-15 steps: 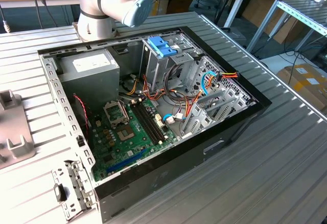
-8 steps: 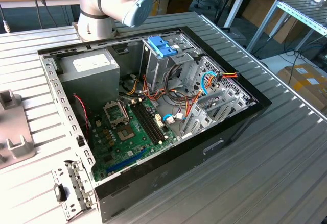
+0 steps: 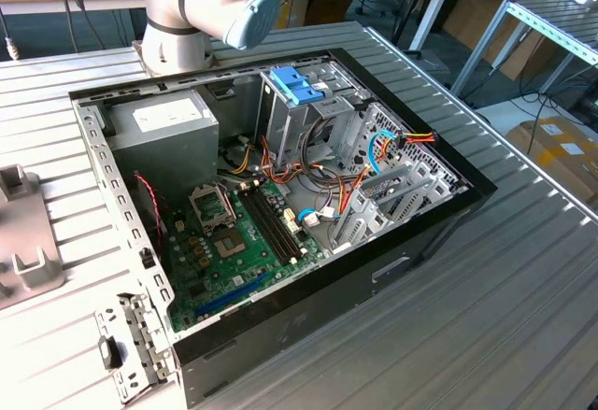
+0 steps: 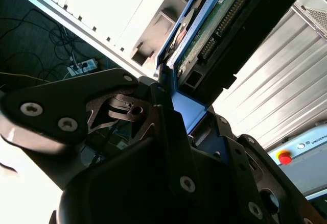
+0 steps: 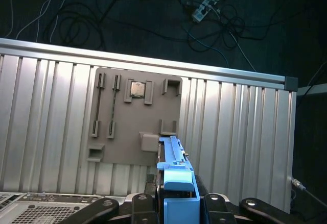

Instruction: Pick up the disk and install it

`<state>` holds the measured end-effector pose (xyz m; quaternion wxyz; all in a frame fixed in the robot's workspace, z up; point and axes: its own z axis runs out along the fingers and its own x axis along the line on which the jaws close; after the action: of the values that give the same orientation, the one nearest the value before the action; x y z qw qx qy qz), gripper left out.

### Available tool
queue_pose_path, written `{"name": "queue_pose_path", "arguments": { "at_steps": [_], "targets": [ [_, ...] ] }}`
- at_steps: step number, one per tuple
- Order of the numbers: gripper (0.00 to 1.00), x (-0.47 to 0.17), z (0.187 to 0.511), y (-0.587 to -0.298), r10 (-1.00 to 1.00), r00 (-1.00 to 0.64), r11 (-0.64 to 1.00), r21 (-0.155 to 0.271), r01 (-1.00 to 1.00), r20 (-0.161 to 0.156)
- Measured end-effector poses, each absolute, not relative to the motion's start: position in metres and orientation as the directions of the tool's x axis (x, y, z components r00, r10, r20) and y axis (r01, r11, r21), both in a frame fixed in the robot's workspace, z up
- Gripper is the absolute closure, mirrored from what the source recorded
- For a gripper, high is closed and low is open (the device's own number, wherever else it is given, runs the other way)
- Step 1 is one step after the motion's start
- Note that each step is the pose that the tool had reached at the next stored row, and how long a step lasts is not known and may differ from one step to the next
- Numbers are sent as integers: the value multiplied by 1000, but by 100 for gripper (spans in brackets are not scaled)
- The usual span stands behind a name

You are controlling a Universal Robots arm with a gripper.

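In the exterior view an open computer case (image 3: 280, 195) lies on a ribbed metal tabletop (image 3: 486, 317); the arm (image 3: 210, 4) rises from the tabletop just beyond the case; inside the case a grey power supply (image 3: 168, 125) sits beside a green motherboard (image 3: 234, 242), and a blue piece with two paddle tabs (image 3: 297, 83) rests on the drive cage; a grey plate (image 3: 23, 233) lies on the tabletop at the exterior view's left, apart from the case.

In the second wrist view the end effector (image 4: 179, 104) is closed on the disk (image 4: 214, 25), its black fingers (image 4: 158, 94) pressed against the blue rail (image 4: 186, 106) at the disk's near end; the disk juts straight out from the end effector, held in the air with its green circuit board facing the camera; a red button (image 4: 284, 157) sits well beyond it, and a power strip (image 4: 82, 67) lies on the floor.

In the first wrist view the end effector (image 5: 176, 201) clasps the same disk (image 5: 176, 175), seen edge-on; the grey plate (image 5: 135, 117) lies on the tabletop (image 5: 235, 132) ahead of the end effector, past the disk's far end; a corner of the computer case (image 5: 41, 208) lies beside the end effector; dark floor with cables (image 5: 214, 35) lies beyond the tabletop.
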<state>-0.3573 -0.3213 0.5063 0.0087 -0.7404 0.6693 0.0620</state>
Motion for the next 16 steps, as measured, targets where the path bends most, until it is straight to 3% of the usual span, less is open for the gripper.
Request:
{"name": "queue_pose_path", "arguments": {
  "at_steps": [16],
  "targets": [
    [63,-351,506,-322,-990,96,-104,70,-992,-101]
  ]
}}
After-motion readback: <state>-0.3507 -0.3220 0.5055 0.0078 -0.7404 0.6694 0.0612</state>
